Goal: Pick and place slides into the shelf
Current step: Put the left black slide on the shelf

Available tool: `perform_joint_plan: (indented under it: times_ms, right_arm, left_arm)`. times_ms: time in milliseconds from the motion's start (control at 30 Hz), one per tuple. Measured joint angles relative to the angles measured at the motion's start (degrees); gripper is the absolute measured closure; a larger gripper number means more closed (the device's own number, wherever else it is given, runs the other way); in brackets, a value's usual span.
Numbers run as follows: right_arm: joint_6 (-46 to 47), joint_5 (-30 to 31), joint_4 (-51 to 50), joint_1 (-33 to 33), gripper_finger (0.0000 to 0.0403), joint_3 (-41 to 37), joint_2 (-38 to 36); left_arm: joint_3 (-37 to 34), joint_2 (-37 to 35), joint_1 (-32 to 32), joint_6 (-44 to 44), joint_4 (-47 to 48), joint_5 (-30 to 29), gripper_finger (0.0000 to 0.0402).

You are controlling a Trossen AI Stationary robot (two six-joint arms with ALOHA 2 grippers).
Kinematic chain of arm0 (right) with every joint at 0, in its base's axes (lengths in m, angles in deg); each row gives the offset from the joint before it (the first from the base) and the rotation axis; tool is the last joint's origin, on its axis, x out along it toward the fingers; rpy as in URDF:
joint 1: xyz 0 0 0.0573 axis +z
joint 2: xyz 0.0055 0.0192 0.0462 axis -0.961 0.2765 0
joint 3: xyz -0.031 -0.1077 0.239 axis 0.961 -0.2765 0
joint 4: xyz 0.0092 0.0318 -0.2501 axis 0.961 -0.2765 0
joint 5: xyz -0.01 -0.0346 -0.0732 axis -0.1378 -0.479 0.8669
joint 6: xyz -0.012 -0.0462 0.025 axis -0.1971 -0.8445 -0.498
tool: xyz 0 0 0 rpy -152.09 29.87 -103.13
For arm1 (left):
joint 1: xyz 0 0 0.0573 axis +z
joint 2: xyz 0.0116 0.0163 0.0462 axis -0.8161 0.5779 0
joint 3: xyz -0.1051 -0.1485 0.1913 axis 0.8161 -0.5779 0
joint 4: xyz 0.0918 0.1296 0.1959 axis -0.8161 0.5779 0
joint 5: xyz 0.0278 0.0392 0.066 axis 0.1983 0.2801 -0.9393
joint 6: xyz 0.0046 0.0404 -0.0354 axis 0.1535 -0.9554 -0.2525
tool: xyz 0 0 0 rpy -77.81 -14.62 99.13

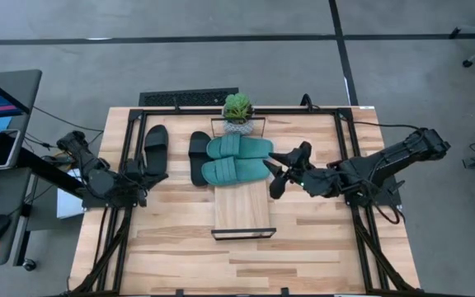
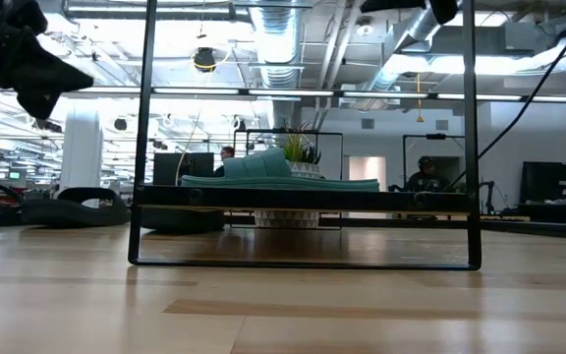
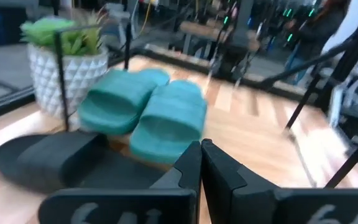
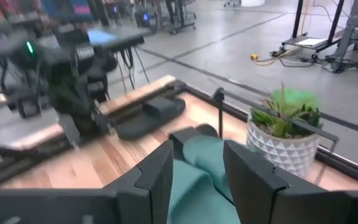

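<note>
The shelf (image 1: 242, 206) is a narrow light-wood board in a black frame at the table's middle. Two teal slides (image 1: 239, 148) (image 1: 233, 171) lie side by side across its far half, soles down. One black slide (image 1: 198, 157) lies on the table against the shelf's left side. The other black slide (image 1: 155, 147) lies farther left. My left gripper (image 1: 148, 176) is shut and hovers near that far-left black slide. My right gripper (image 1: 283, 169) is open, raised just right of the teal slides' ends. In the right wrist view a teal slide (image 4: 204, 155) shows beyond the fingers.
A small potted plant (image 1: 237, 111) in a white pot stands at the shelf's far end. Black frame rails run along the table's left and right sides (image 1: 349, 165). The shelf's near half and the table in front of it are bare wood. People sit in the room behind (image 2: 425, 177).
</note>
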Motion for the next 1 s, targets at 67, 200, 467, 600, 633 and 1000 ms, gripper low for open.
perform_joint_plan:
  times_ms: [67,200,467,600,633,1000]
  right_arm:
    - [0.0,0.0,-1.5,0.1,0.027,0.0,0.0]
    - [0.0,0.0,-3.4,-0.3,0.0269,0.0,0.0]
    - [0.4,0.0,-6.1,0.5,0.027,0.0,0.0]
    - [0.4,0.0,-7.7,1.4,0.0271,0.0,0.0]
    - [0.4,0.0,-8.5,1.6,0.0272,0.0,0.0]
    - [0.5,0.2,-18.6,2.0,0.0282,0.0,0.0]
  left_arm:
    - [1.9,1.2,0.1,4.7,3.0,-1.3,0.0401]
    - [3.1,4.7,0.9,13.3,8.1,-2.2,0.0401]
    - [5.4,18.9,6.5,30.2,11.4,-3.6,0.0401]
    - [9.5,28.0,12.0,32.9,12.3,-6.2,0.0401]
    - [11.1,30.6,13.7,32.7,13.3,-6.2,0.0401]
    - [31.4,58.5,31.0,17.6,34.5,5.5,0.0401]
